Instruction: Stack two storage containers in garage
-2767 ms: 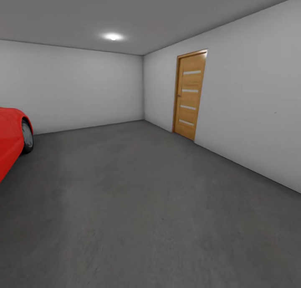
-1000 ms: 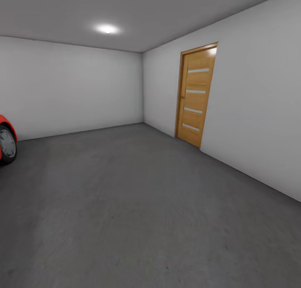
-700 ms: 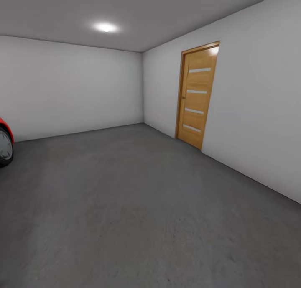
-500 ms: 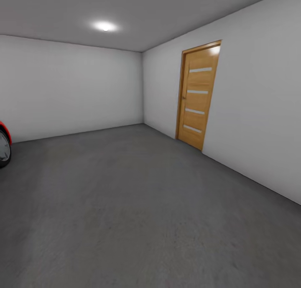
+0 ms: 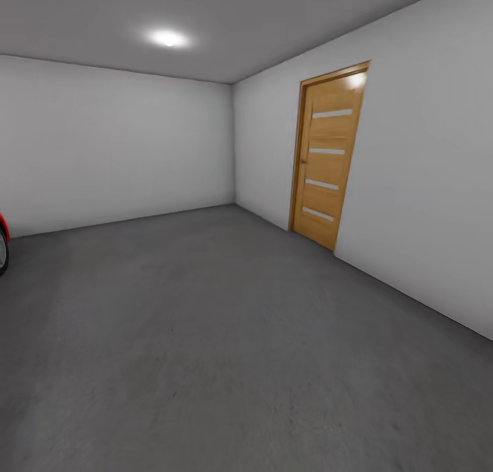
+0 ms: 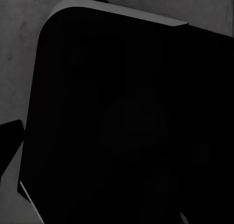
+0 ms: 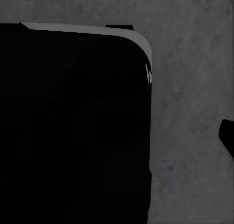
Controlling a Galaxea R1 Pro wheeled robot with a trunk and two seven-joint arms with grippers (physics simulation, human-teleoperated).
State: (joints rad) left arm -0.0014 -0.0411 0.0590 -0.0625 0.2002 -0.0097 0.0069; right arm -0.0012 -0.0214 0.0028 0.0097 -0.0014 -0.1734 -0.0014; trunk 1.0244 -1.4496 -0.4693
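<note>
Two storage containers: nowhere in these views, location unknown | garage: grey floor (image 5: 226, 335), wooden door (image 5: 329, 153) far right, red car's wheel (image 5: 2, 249) at left edge | both hands: state cannot be told, dark robot body (image 6: 122, 121) blocks wrist cameras | handling guess: thin-walled bins, light, slightly flexible; grip opposite rims, keep level.
</note>
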